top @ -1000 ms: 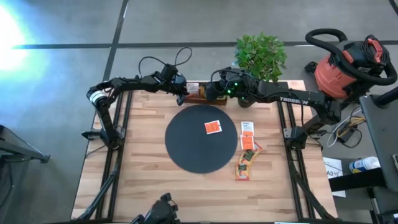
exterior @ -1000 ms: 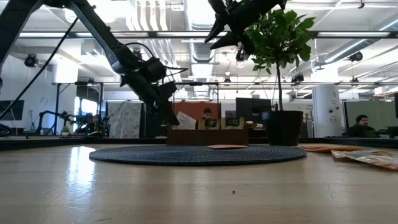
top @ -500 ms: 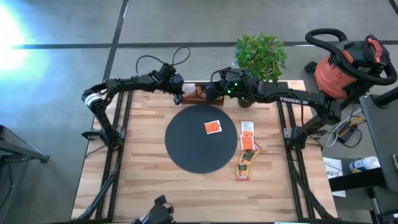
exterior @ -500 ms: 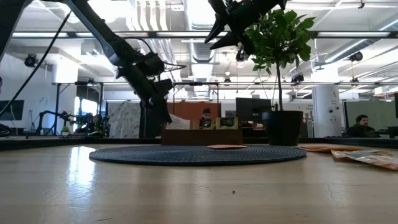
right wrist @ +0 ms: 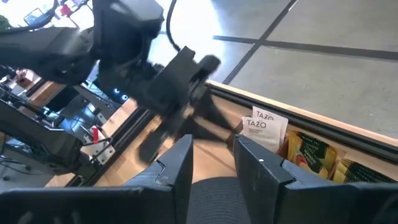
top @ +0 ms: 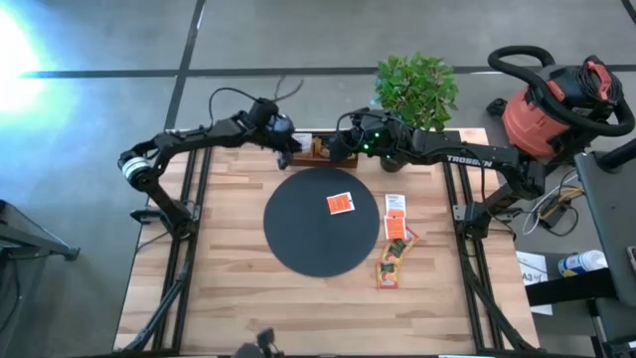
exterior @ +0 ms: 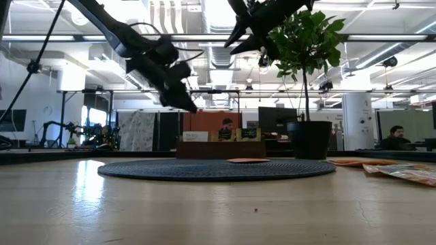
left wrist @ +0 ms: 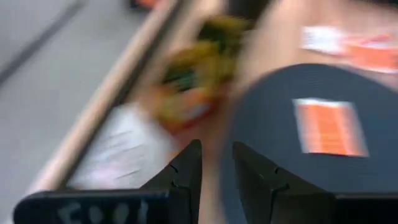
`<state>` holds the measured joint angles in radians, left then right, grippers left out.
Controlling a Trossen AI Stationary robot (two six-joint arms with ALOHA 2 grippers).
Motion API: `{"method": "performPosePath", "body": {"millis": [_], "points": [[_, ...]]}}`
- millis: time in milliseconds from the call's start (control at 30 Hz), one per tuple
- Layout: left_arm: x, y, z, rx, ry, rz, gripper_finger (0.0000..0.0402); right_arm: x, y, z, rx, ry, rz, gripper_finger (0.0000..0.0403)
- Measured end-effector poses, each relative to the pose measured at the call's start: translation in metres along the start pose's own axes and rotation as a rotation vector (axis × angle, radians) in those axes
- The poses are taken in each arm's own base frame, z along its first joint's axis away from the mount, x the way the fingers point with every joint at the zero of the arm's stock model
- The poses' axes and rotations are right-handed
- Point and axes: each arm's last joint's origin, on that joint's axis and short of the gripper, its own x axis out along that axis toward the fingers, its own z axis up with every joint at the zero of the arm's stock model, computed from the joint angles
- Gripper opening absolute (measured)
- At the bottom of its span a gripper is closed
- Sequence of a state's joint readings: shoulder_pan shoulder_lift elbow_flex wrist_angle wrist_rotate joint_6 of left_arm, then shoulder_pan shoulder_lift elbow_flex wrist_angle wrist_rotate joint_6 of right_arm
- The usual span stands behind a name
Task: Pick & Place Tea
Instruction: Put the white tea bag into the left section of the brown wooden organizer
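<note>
Near to far: loose sachets [top: 395, 244] toward the bench's right edge; one sachet [top: 340, 204] on the mat [top: 320, 221]; box [top: 316, 148] at the far edge. Left tool [top: 285, 152], nearest the box, narrowly parted, empty; right tool [top: 343, 142] likewise.

left tool [exterior: 178, 101] | risen from box [exterior: 221, 148] | sachet left in box

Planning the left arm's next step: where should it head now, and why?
Probably swing the left gripper toward the orange sachet on the mat: the gripper hangs empty above the box, and that sachet lies flat, nearest and unobstructed.
</note>
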<state>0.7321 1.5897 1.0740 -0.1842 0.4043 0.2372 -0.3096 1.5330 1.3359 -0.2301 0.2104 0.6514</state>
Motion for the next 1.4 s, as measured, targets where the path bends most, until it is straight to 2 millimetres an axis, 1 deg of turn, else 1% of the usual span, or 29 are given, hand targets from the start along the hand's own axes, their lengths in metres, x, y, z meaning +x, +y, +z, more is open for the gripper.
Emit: {"method": "performPosePath", "body": {"millis": [133, 267, 333, 433, 533, 600, 700, 800, 867, 1000, 1067, 1133, 1267, 1400], "points": [[0.012, -0.034, 0.006, 0.056, 0.002, -0.103, 0.0085, 0.000, -0.002, -0.004, -0.008, 0.045, 0.000, 0.0114], [0.029, -0.082, 0.008, 0.176, 0.022, -0.231, 0.0085, -0.001, -0.010, -0.019, -0.031, 0.233, -0.024, 0.0114], [0.040, -0.106, 0.005, 0.229, 0.042, -0.284, 0.0085, -0.003, -0.014, -0.029, -0.045, 0.346, -0.059, 0.0114], [0.056, -0.134, -0.002, 0.283, 0.067, -0.315, 0.0085, -0.006, -0.019, -0.046, -0.068, 0.488, -0.103, 0.0114], [0.072, -0.154, -0.010, 0.319, 0.080, -0.357, 0.0085, -0.011, -0.020, -0.061, -0.082, 0.602, -0.133, 0.0114], [0.084, -0.164, -0.019, 0.323, 0.105, -0.373, 0.0085, -0.014, -0.019, -0.070, -0.069, 0.661, -0.135, 0.0114], [0.098, -0.171, -0.029, 0.310, 0.132, -0.341, 0.0085, -0.017, -0.016, -0.082, -0.048, 0.720, -0.125, 0.0114], [0.111, -0.171, -0.035, 0.301, 0.131, -0.254, 0.0085, -0.020, -0.012, -0.098, -0.014, 0.772, -0.122, 0.0114], [0.117, -0.171, -0.037, 0.283, 0.128, -0.205, 0.0085, -0.021, -0.013, -0.110, 0.006, 0.806, -0.143, 0.0114], [0.120, -0.167, -0.036, 0.258, 0.110, -0.114, 0.0085, -0.022, -0.021, -0.136, 0.057, 0.847, -0.205, 0.0114], [0.120, -0.166, -0.036, 0.259, 0.112, -0.073, 0.0085, -0.020, -0.027, -0.148, 0.081, 0.841, -0.220, 0.0114], [0.122, -0.165, -0.037, 0.260, 0.112, -0.053, 0.0085, -0.016, -0.031, -0.157, 0.106, 0.812, -0.200, 0.0114], [0.127, -0.164, -0.040, 0.254, 0.105, -0.050, 0.0085, -0.008, -0.037, -0.168, 0.113, 0.730, -0.135, 0.0114], [0.137, -0.163, -0.049, 0.222, 0.137, -0.049, 0.0085, -0.007, -0.046, -0.177, 0.082, 0.703, -0.179, 0.0114]]}}
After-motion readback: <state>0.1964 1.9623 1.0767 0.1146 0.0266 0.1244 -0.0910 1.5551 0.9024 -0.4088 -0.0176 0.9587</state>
